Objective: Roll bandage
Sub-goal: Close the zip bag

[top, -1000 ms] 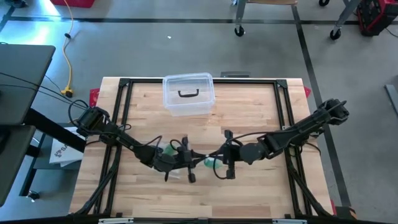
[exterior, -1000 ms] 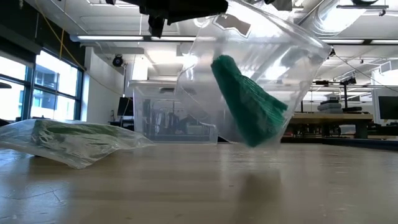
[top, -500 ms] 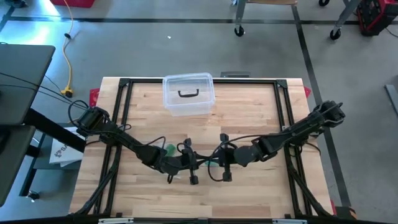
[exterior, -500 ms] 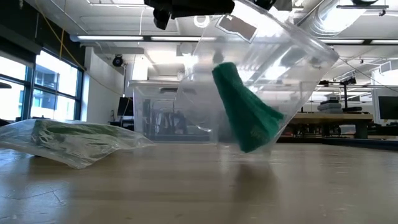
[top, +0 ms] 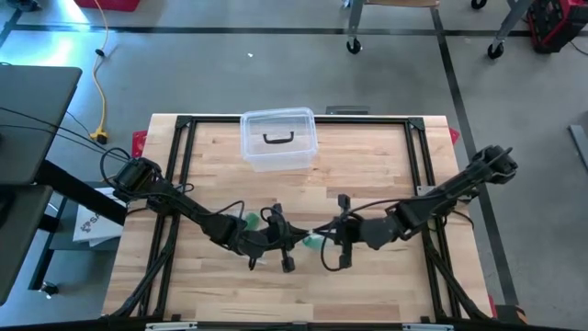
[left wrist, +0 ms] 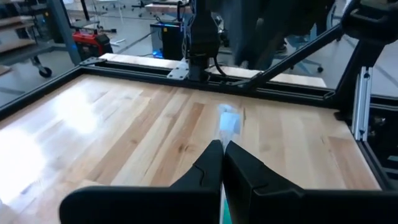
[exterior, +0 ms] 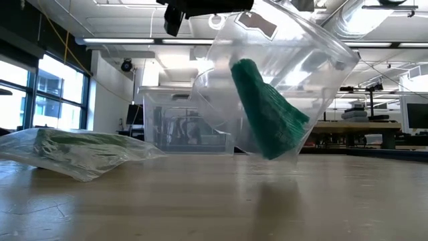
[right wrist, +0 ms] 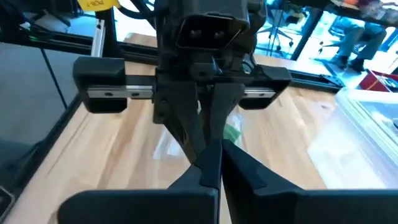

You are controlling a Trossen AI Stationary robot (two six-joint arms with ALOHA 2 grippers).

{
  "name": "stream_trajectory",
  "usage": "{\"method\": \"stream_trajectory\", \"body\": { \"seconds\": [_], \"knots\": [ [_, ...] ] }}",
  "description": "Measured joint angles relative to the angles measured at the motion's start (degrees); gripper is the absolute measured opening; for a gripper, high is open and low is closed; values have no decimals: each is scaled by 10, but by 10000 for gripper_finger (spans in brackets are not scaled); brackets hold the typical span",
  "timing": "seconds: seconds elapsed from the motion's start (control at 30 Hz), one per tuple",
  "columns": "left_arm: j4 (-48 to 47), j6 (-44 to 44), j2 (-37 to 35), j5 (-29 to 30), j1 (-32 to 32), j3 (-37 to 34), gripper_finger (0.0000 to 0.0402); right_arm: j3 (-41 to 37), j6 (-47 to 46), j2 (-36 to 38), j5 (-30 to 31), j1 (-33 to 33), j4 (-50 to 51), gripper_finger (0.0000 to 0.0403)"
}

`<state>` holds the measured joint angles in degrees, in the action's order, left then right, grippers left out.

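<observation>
Clear plastic bag (exterior: 281, 73) holding a green bandage (exterior: 267, 110) is being pinched at frame centre by the closed left gripper (top: 299, 236) and closed right gripper (top: 319, 234).

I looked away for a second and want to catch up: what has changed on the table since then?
The right gripper slid toward the left gripper and then back out toward its own side, still pinching the clear bag between them. The green bandage inside swung slightly and returned. Both grippers stayed shut. The clear box and the other packet did not move.
</observation>
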<state>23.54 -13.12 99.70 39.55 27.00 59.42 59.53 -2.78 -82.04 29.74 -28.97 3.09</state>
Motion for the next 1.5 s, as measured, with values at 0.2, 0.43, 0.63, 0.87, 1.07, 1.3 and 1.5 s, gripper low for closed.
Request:
{"method": "stream_trajectory", "body": {
  "seconds": [0.2, 0.43, 0.63, 0.87, 1.07, 1.3, 1.5],
  "knots": [
    [4, -3, -1, -3, 0, 0, 0, 0, -31, -17, -31, 3, 12, 0],
    [0, -3, -1, -15, -1, -1, 0, 0, -32, -45, -76, 25, 11, 0],
    [7, -3, -1, -15, -2, 0, 0, 0, -11, -16, -88, 19, 17, 0],
    [4, -3, -1, -17, -3, 0, 0, 0, -26, 20, -109, 23, 39, 12],
    [4, -3, -1, -25, -5, 0, 0, 0, -52, 10, -187, 69, 39, 92],
    [3, -3, -1, -29, -8, 0, 0, 0, -61, -8, -212, 93, 38, 93],
    [2, -3, -1, -30, -8, 0, 0, 0, -58, -12, -225, 94, 37, 12]
  ]
}}
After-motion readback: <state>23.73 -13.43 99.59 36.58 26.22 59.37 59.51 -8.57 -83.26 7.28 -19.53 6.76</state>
